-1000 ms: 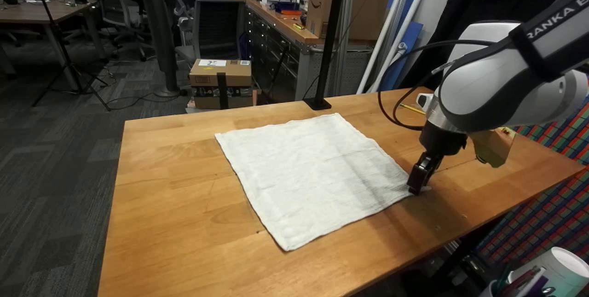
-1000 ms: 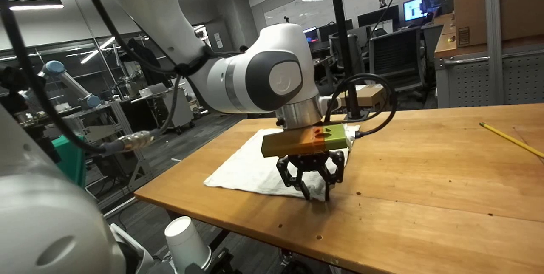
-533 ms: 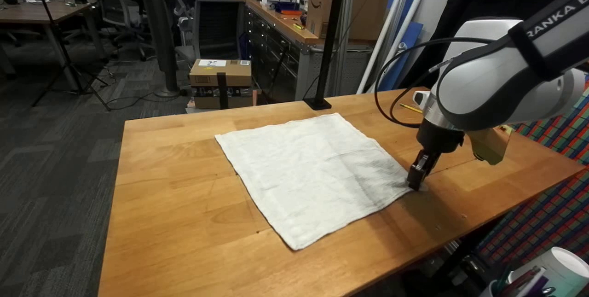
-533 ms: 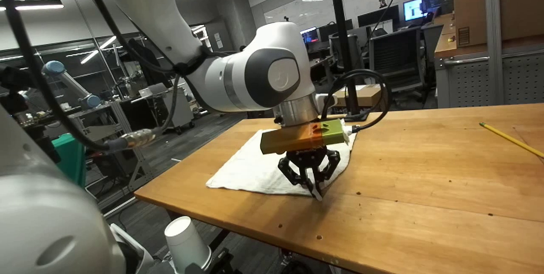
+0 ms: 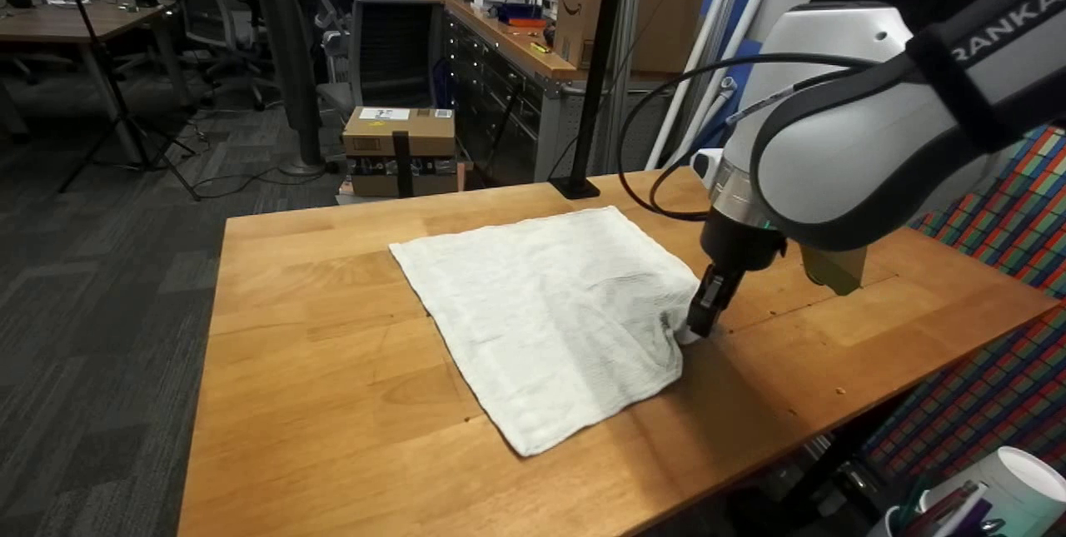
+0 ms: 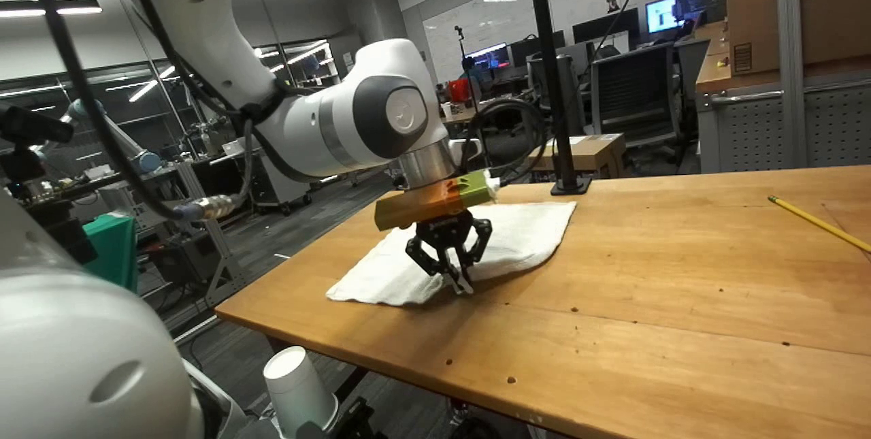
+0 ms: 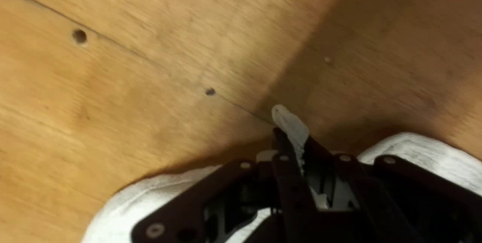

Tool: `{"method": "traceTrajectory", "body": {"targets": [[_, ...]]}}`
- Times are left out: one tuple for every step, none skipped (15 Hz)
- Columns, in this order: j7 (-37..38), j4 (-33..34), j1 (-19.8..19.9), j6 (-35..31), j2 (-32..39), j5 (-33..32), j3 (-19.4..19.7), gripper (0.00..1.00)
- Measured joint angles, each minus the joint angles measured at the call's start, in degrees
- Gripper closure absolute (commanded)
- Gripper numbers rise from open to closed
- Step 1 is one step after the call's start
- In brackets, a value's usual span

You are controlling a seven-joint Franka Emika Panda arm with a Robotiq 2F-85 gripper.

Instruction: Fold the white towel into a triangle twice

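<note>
At the lower right of an exterior view, a smooth, tapered cup point(image 5: 1028, 479) sits beside a clutch of slim pens point(image 5: 956, 514). Behind them spreads the butcher-block table point(image 5: 316, 354), its honey-brown staves pocked with small round holes in the wrist view. From the right edge reaches the Franka arm point(image 5: 841, 154), rounded white shells and grey bands, ending in the black, angular-linked gripper point(image 6: 463, 281). It is pinched narrow on a corner of the white towel point(image 5: 516, 312), and in the wrist view a pale, rounded tip of cloth pokes out past the grip. The towel lies mid-frame on the table, thin and faintly textured, a broad four-sided sheet mostly flat, its right side puckered into soft creases with a dark hollow beside the gripper. A slender yellow pencil point(image 6: 820, 224) lies at the right edge of an exterior view. At the table's far edge a black post point(image 5: 598, 62) rises from a flat plate. Beyond, toward the upper middle, are cardboard boxes point(image 5: 375, 141), a mesh-backed chair point(image 5: 396, 50) and a wood-topped drawer cabinet point(image 5: 491, 79) carrying a brown carton point(image 5: 575, 29).
</note>
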State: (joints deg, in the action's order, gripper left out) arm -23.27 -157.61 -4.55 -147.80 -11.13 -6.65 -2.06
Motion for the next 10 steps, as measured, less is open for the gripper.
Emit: {"method": "traceTrajectory", "body": {"targets": [[2.4,0.38,-1.18,-0.18,-0.13,0.0,-1.79,0.91],[5.18,1.2,-2.31,-0.45,0.0,-0.08,-3.62,0.91],[8.39,2.53,-3.24,-1.1,0.47,-0.84,-5.51,0.91],[12.14,4.43,-3.83,-1.92,1.31,-2.54,-7.42,0.91],[15.91,6.8,-4.07,-2.62,2.51,-5.01,-9.17,0.91],[19.42,9.44,-4.1,-3.01,3.97,-7.91,-10.53,0.91],[22.82,12.32,-4.08,-3.27,5.68,-11.23,-11.49,0.91],[25.93,15.45,-4.08,-3.32,7.68,-14.63,-12.08,0.91],[28.39,18.57,-4.11,-3.34,9.85,-17.81,-12.33,0.91],[30.34,21.66,-4.23,-3.34,12.2,-20.49,-12.35,0.91]]}}
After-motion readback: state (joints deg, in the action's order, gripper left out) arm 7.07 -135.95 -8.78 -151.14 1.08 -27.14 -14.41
